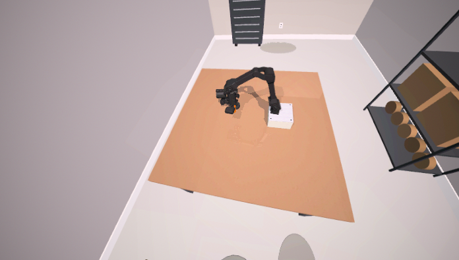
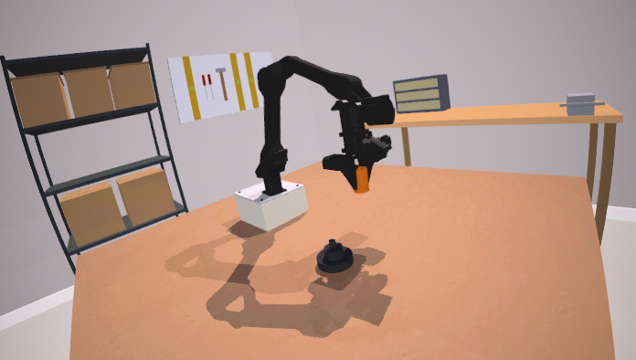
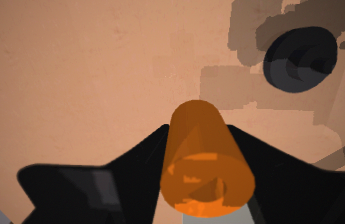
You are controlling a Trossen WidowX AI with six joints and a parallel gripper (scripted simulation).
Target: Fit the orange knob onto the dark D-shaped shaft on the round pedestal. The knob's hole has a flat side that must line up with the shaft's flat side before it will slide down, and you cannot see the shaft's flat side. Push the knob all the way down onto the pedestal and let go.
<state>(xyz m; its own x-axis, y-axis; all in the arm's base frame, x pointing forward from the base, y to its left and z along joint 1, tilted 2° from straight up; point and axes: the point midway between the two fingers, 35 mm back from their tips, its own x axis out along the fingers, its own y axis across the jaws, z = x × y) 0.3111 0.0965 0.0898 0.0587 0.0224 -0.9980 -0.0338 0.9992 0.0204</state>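
The orange knob (image 2: 362, 180) (image 3: 196, 135) is a tall cylinder, held upright in the air above the table. My gripper (image 2: 360, 185) (image 3: 196, 129) is shut on it, one finger on each side. In the wrist view the knob's upper end faces the camera and shows a dark recess. The dark round pedestal (image 2: 334, 259) (image 3: 294, 77) stands on the table, its short shaft (image 2: 332, 243) pointing up. In the wrist view it lies ahead and to the right of the knob, well apart from it. The shaft's flat side cannot be made out. In the top view the pedestal is not visible.
The arm's white base box (image 1: 281, 125) (image 2: 286, 212) stands on the orange-brown table (image 1: 257, 175) (image 2: 469, 290). The arm's shadows fall around the pedestal. A shelf rack (image 1: 379, 134) (image 2: 162, 161), a drawer cabinet (image 1: 246, 19) and a workbench (image 2: 497, 113) stand away from the table.
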